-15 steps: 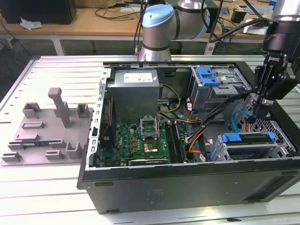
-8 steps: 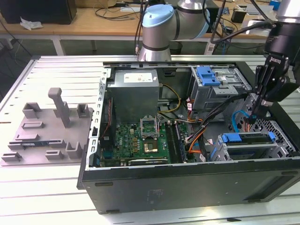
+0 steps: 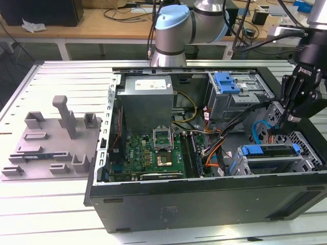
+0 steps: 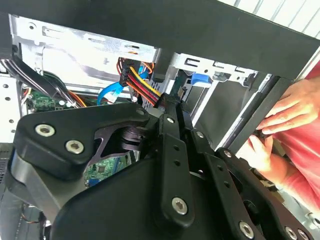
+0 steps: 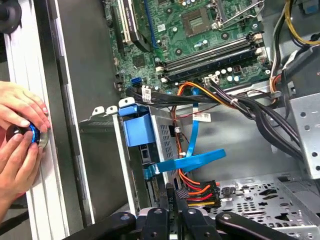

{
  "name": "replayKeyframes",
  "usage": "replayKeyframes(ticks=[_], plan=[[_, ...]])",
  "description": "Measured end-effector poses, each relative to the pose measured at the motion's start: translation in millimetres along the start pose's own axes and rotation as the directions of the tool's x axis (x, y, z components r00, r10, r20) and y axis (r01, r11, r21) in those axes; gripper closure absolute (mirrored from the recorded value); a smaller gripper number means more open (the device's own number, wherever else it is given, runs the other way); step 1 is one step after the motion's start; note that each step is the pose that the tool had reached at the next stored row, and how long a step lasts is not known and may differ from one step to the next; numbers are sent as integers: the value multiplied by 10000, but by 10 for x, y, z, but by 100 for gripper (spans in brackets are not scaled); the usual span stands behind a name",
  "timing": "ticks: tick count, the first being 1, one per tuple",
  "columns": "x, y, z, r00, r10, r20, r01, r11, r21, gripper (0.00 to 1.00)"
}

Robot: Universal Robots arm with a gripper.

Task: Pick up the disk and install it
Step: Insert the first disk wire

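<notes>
Claw first: my claw hangs inside the open computer case, at the exterior view's right. It is squeezed tight. In both wrist views its tip is just beside a bunch of red, yellow and black wires.

I see the disk sitting in a metal cage inside the case, near the claw. In the first wrist view the disk is in its slot with its bright blue frame facing out. A flat blue cable runs just beside it.

Deeper in the case are a green board and a big grey box. Another blue frame sits in a different cage.

A person's hands rest outside the case wall. They touch a round knob with a blue ring.

A grey tray lies on the table at the exterior view's left.
</notes>
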State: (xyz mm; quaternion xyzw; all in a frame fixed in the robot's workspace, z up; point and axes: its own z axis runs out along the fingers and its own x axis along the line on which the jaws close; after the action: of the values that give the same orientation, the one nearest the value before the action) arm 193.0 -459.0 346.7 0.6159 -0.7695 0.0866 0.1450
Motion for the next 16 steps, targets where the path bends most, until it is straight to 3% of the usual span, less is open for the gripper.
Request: replayKeyframes(ticks=[4,6,14,16], plan=[[39,20,13,9979,-650,-6,650,9976,238,83],[60,31,21,9965,-832,-10,832,9960,313,83],[74,55,28,9955,-948,-13,948,9949,357,83],[107,71,39,9953,-971,69,968,9947,353,83]])
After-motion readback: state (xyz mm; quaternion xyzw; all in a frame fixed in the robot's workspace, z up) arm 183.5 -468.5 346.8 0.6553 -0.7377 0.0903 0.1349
